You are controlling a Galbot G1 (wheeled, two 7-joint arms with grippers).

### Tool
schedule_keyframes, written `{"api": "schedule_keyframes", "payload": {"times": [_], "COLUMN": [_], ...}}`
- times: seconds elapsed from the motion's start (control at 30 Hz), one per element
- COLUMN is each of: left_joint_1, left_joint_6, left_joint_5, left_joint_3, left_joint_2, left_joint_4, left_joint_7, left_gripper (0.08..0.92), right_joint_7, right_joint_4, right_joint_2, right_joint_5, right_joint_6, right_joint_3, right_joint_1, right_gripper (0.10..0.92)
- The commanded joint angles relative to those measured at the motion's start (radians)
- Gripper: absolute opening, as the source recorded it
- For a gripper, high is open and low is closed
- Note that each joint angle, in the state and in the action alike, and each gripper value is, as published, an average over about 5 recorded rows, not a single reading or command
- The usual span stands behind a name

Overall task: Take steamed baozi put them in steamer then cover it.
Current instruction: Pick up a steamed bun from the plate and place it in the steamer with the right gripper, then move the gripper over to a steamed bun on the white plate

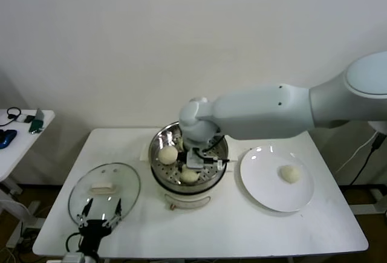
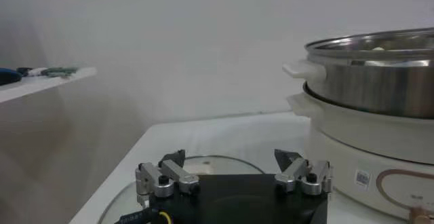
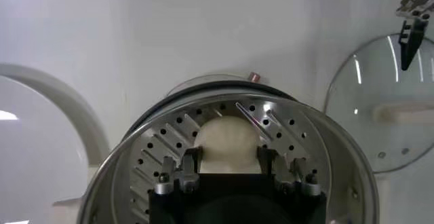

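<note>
The steel steamer (image 1: 158,144) sits on its white pot base in the middle of the table. My right gripper (image 1: 195,163) reaches down into it and is shut on a cream baozi (image 3: 227,140) that rests low by the perforated floor near the front rim (image 1: 189,176). A second baozi (image 1: 167,153) lies at the steamer's left side. Another baozi (image 1: 291,173) sits on the white plate (image 1: 266,198) on the right. The glass cover (image 1: 124,181) with its white handle lies flat on the table at the left. My left gripper (image 1: 101,216) is open and empty over the cover's near edge.
The steamer's wall (image 2: 380,83) and pot base stand just right of the left gripper (image 2: 230,161). The cover (image 3: 380,103) and plate (image 3: 41,144) flank the steamer. A side table (image 1: 18,127) with small items stands at the far left.
</note>
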Motion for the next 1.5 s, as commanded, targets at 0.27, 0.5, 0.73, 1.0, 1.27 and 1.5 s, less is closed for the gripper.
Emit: {"api": "schedule_keyframes", "payload": {"times": [0.27, 0.5, 0.73, 1.0, 1.27, 1.5], "left_joint_1": [0.007, 0.005, 0.006, -0.007, -0.016, -0.005], "left_joint_6": [-0.003, -0.001, -0.001, 0.005, 0.009, 0.006], "left_joint_5": [-0.001, 0.001, 0.003, -0.008, -0.01, -0.007], "left_joint_3": [-0.001, 0.001, 0.005, 0.005, 0.001, 0.0], "left_joint_2": [-0.002, -0.007, -0.008, -0.012, -0.013, -0.016], "left_joint_4": [-0.007, -0.013, -0.016, -0.021, -0.015, -0.011], "left_joint_7": [-0.001, -0.001, -0.001, 0.0, 0.003, 0.003], "left_gripper": [0.823, 0.823, 0.823, 0.823, 0.823, 0.823], "right_joint_7": [-0.004, -0.142, -0.256, -0.164, -0.118, -0.087], "right_joint_4": [-0.074, -0.09, -0.158, -0.152, -0.243, -0.345], "right_joint_2": [0.021, -0.134, -0.409, -0.713, -0.823, -0.774], "right_joint_5": [0.015, 0.261, 0.52, 0.402, 0.219, 0.178], "right_joint_6": [0.079, 0.088, -0.056, -0.327, -0.352, -0.353], "right_joint_3": [0.012, -0.038, -0.203, -0.308, -0.049, 0.149], "right_joint_1": [0.001, 0.202, 0.377, 0.271, -0.094, -0.316], "right_gripper": [0.738, 0.821, 0.823, 0.823, 0.823, 0.823]}}
